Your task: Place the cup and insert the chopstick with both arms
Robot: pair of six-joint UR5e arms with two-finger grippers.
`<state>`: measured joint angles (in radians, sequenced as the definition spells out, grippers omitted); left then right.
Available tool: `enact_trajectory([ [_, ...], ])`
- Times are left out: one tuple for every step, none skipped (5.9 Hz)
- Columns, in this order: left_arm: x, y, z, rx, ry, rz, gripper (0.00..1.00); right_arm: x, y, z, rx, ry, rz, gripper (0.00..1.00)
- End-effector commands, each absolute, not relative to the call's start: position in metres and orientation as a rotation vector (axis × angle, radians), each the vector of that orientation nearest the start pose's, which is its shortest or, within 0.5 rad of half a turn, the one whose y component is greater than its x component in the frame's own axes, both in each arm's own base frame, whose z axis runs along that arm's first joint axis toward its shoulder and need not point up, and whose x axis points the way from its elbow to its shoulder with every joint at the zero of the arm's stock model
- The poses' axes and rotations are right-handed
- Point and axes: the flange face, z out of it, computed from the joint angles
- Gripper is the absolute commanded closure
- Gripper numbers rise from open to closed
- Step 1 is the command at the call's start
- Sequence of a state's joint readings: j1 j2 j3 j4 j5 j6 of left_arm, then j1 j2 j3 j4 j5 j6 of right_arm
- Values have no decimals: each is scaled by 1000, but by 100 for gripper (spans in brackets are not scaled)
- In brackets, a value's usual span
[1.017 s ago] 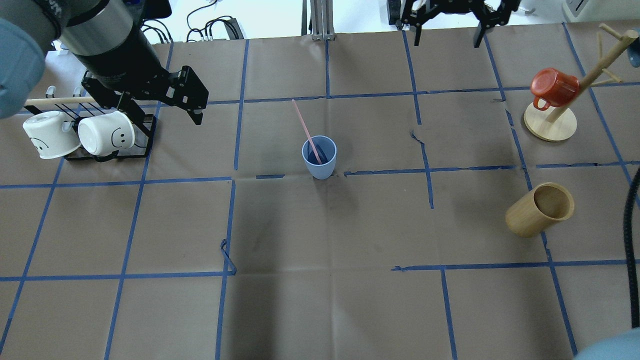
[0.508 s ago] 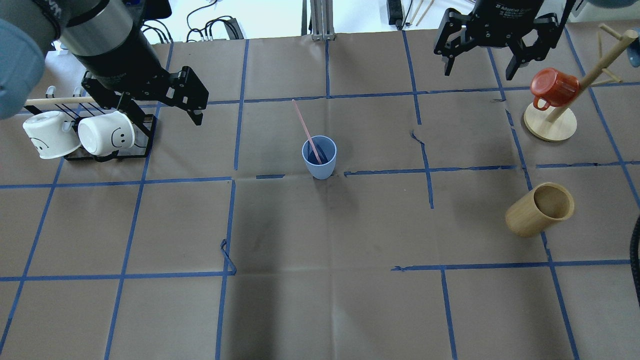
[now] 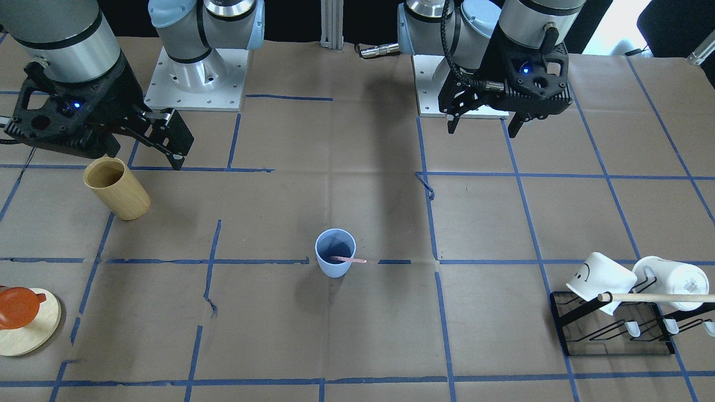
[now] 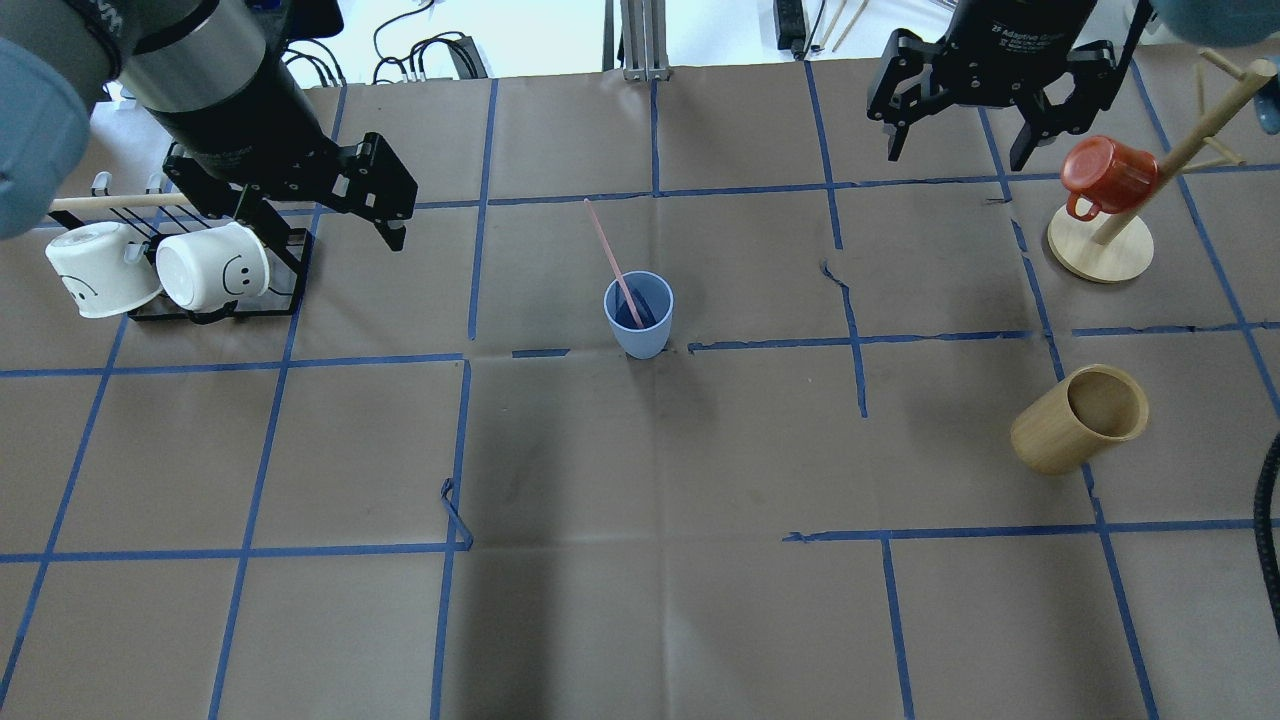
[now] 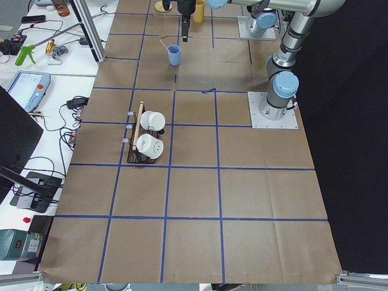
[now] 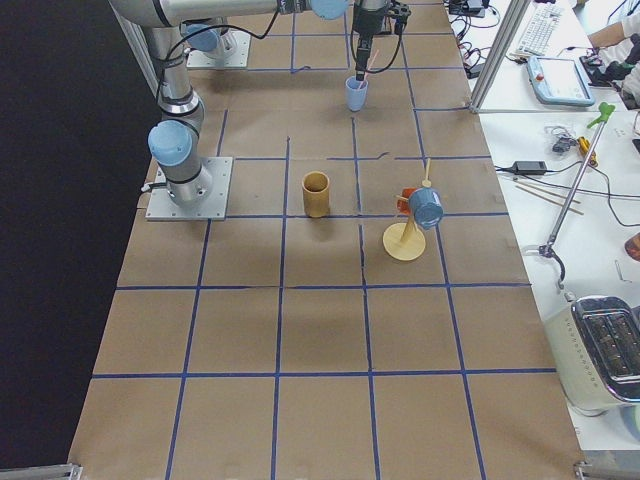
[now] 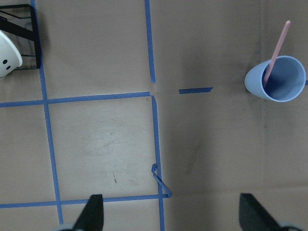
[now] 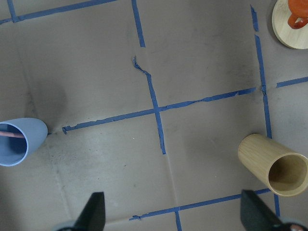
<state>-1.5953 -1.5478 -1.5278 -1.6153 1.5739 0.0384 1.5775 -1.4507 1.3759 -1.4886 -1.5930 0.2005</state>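
Note:
The pale blue cup (image 4: pixel 638 318) stands upright mid-table, also in the front view (image 3: pixel 335 254) and both wrist views (image 7: pixel 276 79) (image 8: pixel 19 142). The pale pink chopstick (image 4: pixel 610 250) stands in it, leaning on the rim (image 3: pixel 351 259) (image 7: pixel 279 45). My left gripper (image 4: pixel 320 225) is open and empty, well left of the cup, over the mug rack's edge (image 3: pixel 482 129) (image 7: pixel 173 216). My right gripper (image 4: pixel 955 155) is open and empty, far right of the cup near the mug tree (image 3: pixel 144 152) (image 8: pixel 173 216).
A tan wooden cup (image 4: pixel 1080 420) stands at the right. A mug tree (image 4: pixel 1100 245) holds a red mug (image 4: pixel 1105 172). A black rack (image 4: pixel 290 265) at the left holds two white mugs (image 4: pixel 212 265) and a wooden rod (image 4: pixel 110 201).
My right gripper has come further into the overhead view, to the right and nearer, beside the mug tree. The left gripper, cup and chopstick have not moved.

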Motion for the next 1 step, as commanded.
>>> enact_trajectory([
  [-145,-480,516,99,3137,-34,1,135,-540,512,298,3147,9,0],
])
